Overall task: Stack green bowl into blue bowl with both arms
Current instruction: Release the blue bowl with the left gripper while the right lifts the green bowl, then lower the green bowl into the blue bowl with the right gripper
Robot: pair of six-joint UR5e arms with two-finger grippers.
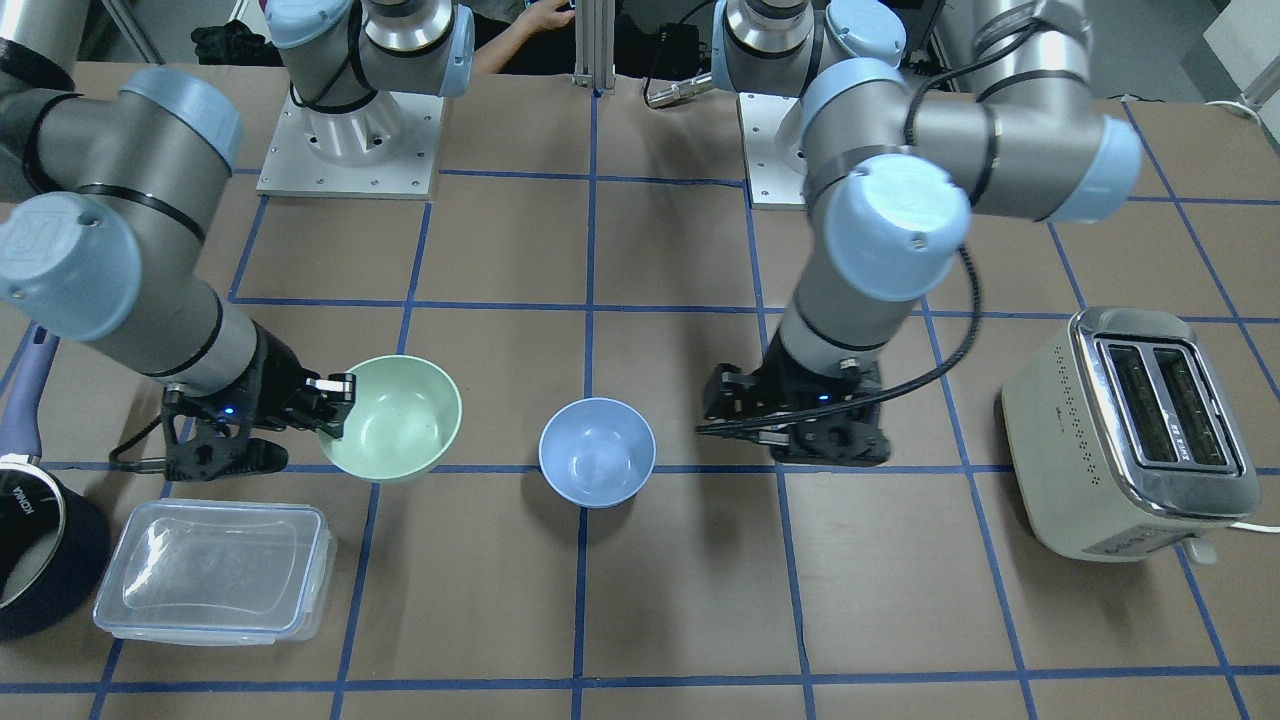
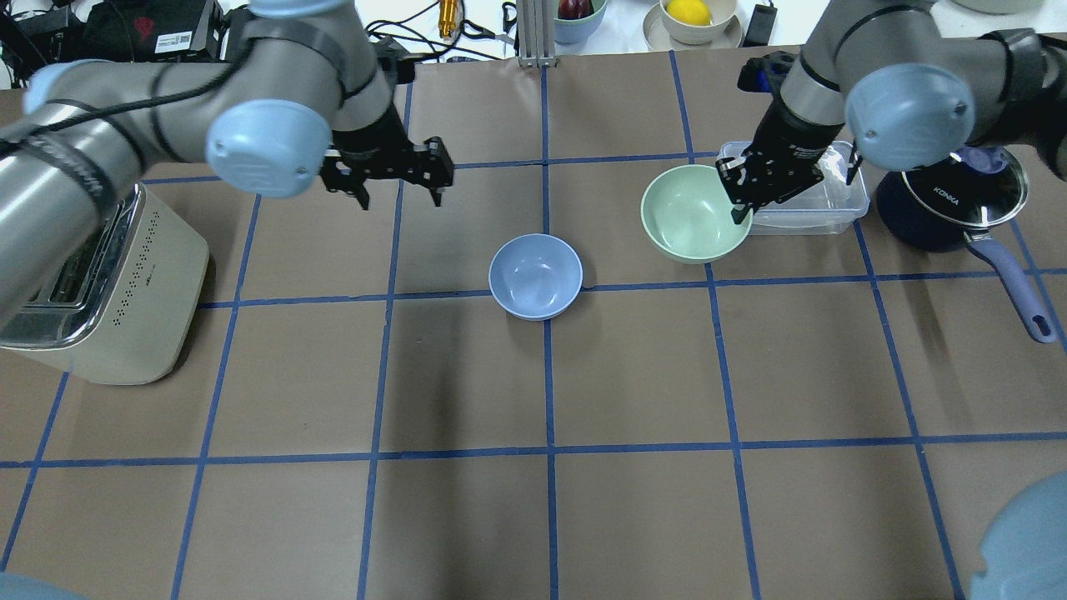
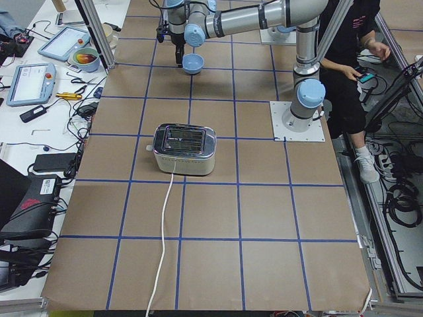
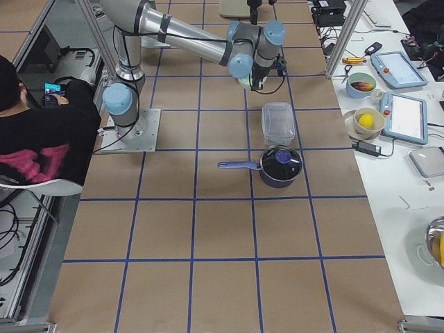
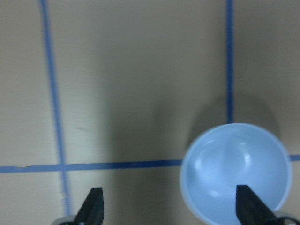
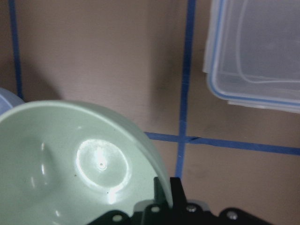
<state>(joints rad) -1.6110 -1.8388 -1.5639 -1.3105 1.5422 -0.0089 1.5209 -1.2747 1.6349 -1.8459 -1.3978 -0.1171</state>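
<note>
The pale green bowl (image 1: pixel 392 418) (image 2: pixel 693 214) is held by its rim in my right gripper (image 1: pixel 335 405) (image 2: pixel 738 204), which is shut on it. The bowl looks slightly tilted. In the right wrist view the green bowl (image 6: pixel 79 164) fills the lower left, with its rim between the fingers. The pale blue bowl (image 1: pixel 597 452) (image 2: pixel 535 276) stands upright and empty on the table between the arms. My left gripper (image 2: pixel 400 190) (image 1: pixel 800 445) is open and empty, hovering beside the blue bowl (image 5: pixel 236 171), which sits by one fingertip (image 5: pixel 251 211).
A clear plastic container (image 2: pixel 800 208) (image 1: pixel 215 570) lies just beyond the green bowl. A dark blue saucepan (image 2: pixel 950 200) with a long handle stands beside it. A cream toaster (image 2: pixel 100 275) (image 1: pixel 1130 430) stands on my left side.
</note>
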